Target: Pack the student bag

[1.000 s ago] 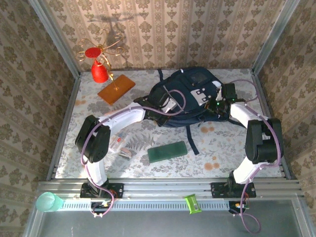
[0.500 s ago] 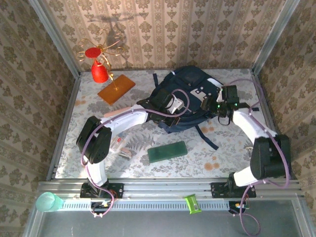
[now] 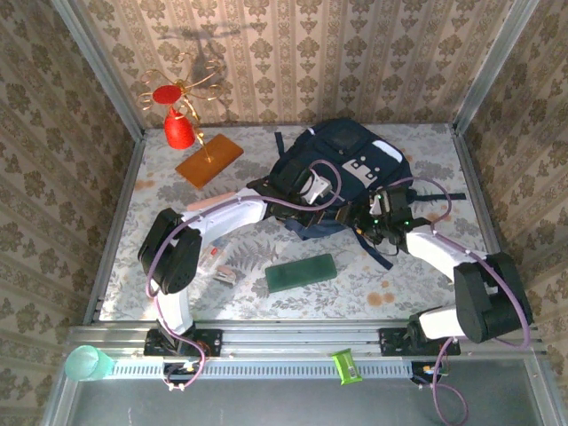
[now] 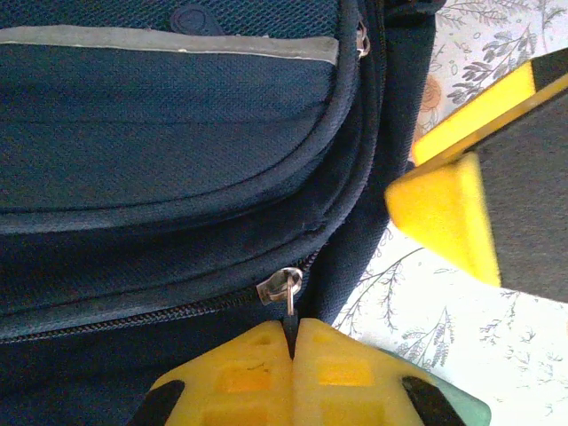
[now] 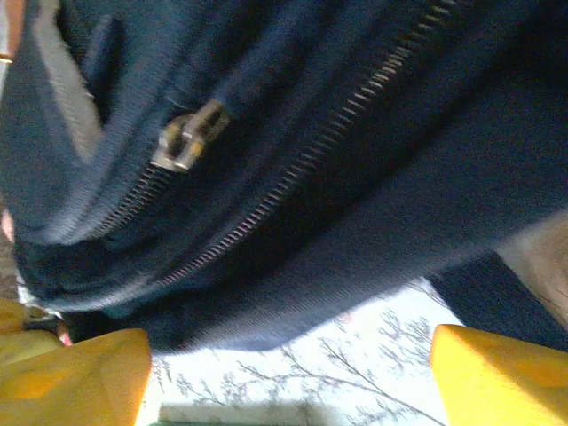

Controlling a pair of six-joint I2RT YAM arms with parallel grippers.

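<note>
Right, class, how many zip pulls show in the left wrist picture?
2. The lower zip pull sits low in the middle, pinched by the left gripper; the upper zip pull is at the top right of the student bag. Others may be hidden.

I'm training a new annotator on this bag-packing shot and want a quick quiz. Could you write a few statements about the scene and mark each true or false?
1. The left jaws are shut on a zipper pull of the student bag. True.
2. The right jaws are clamped on a bag strap. False: they stand wide open at the bag's near edge, holding nothing.
3. The green flat case lies on the table, outside the bag. True.
4. An orange board rests on top of the bag. False: the orange board lies on the table left of the bag, apart from it.
</note>
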